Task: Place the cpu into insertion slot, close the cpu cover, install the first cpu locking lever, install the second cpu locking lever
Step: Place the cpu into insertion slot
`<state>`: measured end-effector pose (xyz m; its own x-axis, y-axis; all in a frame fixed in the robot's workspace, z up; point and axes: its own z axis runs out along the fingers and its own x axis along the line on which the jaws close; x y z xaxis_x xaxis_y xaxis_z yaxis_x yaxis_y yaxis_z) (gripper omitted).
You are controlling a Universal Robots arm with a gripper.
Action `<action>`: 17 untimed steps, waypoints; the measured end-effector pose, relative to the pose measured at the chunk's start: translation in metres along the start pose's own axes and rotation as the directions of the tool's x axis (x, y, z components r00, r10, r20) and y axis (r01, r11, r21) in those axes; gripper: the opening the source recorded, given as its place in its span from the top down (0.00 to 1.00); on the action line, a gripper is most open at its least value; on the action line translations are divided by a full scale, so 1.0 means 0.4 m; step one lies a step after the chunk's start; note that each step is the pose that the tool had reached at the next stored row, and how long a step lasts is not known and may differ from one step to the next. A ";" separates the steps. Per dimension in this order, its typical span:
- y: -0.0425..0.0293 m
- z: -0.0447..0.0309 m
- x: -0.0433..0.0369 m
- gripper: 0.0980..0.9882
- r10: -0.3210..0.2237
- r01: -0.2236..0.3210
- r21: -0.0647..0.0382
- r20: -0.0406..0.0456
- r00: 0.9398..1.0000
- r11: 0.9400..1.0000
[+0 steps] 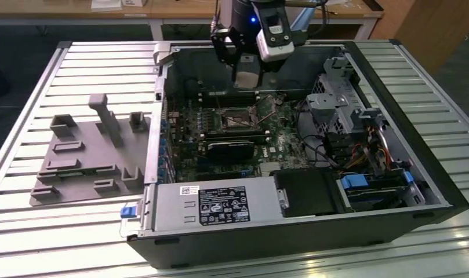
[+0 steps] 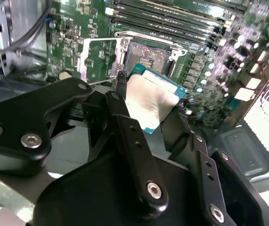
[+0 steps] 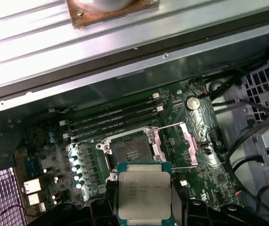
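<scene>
While the gripper (image 1: 247, 84) pinches the cpu (image 2: 153, 101), you have the chip close to the insertion slot (image 1: 236, 119) but not in it.

In the exterior view the arm reaches into the open computer case (image 1: 443, 191) over the slot, and its dark fingertips are hard to tell apart. In the second wrist view the black fingers (image 2: 122, 113) press on opposite edges of the chip. One finger hides its near corner, and its silvery-grey top glares above a teal rim, just short of the slot's dark centre. In the first wrist view the fingers flank the chip's sides. You see a flat grey square with faint print, and the cpu cover (image 3: 189, 140) stands raised beside the bare slot.
</scene>
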<state>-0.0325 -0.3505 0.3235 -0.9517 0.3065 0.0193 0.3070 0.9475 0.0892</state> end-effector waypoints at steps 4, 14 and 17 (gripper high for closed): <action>-0.001 0.006 0.000 0.51 0.072 -0.072 -0.002 0.006 0.997 0.997; -0.001 0.013 0.000 0.51 0.220 -0.220 -0.007 0.019 0.975 0.975; -0.001 0.016 0.000 0.51 0.260 -0.260 -0.008 0.023 0.965 0.966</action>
<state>-0.0325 -0.3505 0.3172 -0.8388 0.5441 0.0193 0.5435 0.8347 0.0894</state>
